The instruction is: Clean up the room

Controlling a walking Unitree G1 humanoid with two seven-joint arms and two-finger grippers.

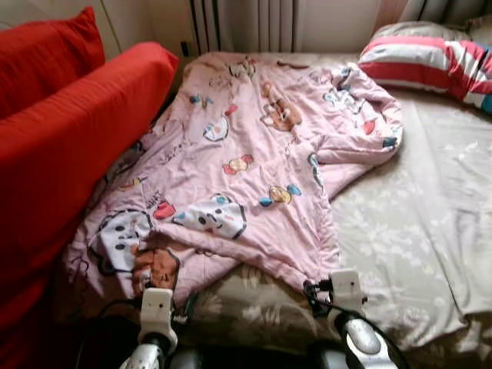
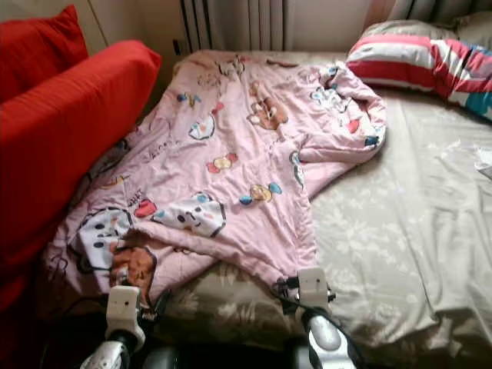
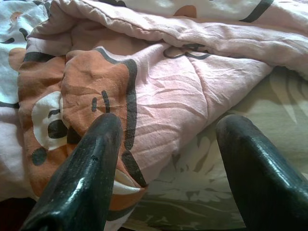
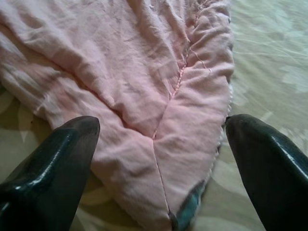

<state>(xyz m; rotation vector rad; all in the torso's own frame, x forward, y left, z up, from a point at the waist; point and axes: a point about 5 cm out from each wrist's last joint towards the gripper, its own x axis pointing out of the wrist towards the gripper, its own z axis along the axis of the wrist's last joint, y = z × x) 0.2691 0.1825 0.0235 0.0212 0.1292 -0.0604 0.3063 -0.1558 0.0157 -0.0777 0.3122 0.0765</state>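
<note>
A pink quilt [image 1: 246, 154] printed with cartoon animals lies rumpled across the left half of the bed [image 1: 415, 231]. Both arms reach to the bed's near edge. In the left wrist view my left gripper [image 3: 166, 127] is open, and the quilt's near corner with an orange bear print [image 3: 82, 96] lies just beyond its fingers [image 3: 91, 163]. My right gripper [image 4: 161, 125] is open too, with a plain pink quilt corner [image 4: 159, 159] lying between its fingertips on the sheet. From the head camera, the left wrist [image 1: 156, 307] and right wrist [image 1: 344, 290] sit at the quilt's near hem.
A red sofa [image 1: 69, 131] with a red cushion [image 1: 46, 54] presses against the bed's left side. A striped pillow [image 1: 430, 65] lies at the far right. A grey curtain hangs behind the bed. Bare beige floral sheet covers the right half.
</note>
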